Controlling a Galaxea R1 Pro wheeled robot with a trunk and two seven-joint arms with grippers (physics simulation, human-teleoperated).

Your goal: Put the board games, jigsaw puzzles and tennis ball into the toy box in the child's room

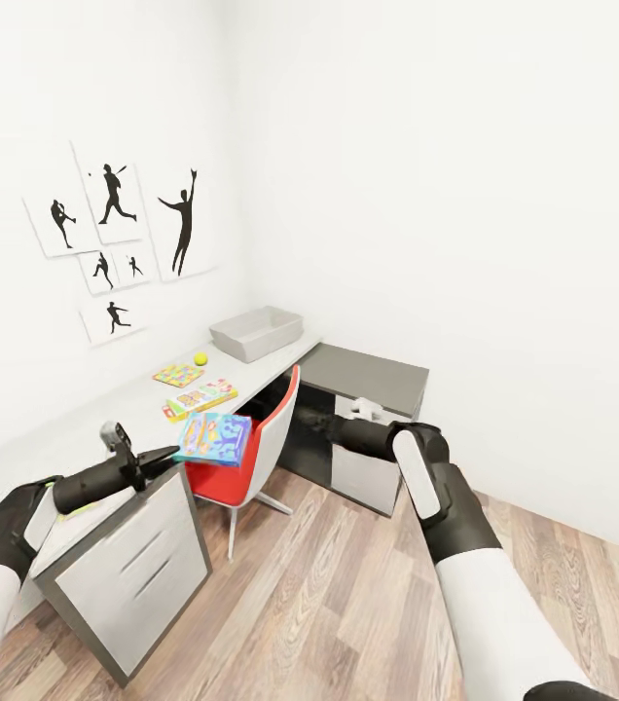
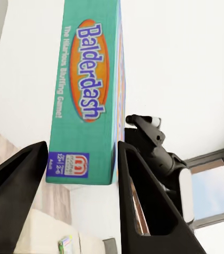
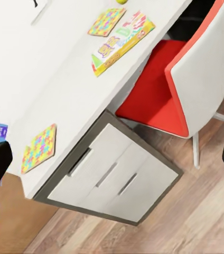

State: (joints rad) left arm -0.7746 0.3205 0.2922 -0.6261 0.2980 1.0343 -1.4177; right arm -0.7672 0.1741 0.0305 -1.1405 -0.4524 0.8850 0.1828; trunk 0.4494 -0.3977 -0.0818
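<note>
- Left hand (image 1: pixel 159 458) clamped on the blue board game (image 1: pixel 213 437), "Balderdash" on its teal edge (image 2: pixel 85 90), held out over the red chair seat (image 1: pixel 227 479) beside the bench (image 1: pixel 76 428).
- Right hand (image 1: pixel 314 421) stretched toward the dark grey cabinet (image 1: pixel 368 375); fingers apart or together: cannot tell.
- On the bench: yellow-bordered board game (image 1: pixel 200 397), small jigsaw puzzle (image 1: pixel 178 374), tennis ball (image 1: pixel 200 359), then the grey toy box (image 1: pixel 256 333) at the far end.
- Second jigsaw puzzle (image 3: pixel 39 148) near the bench end above the white drawer unit (image 3: pixel 109 180).
</note>
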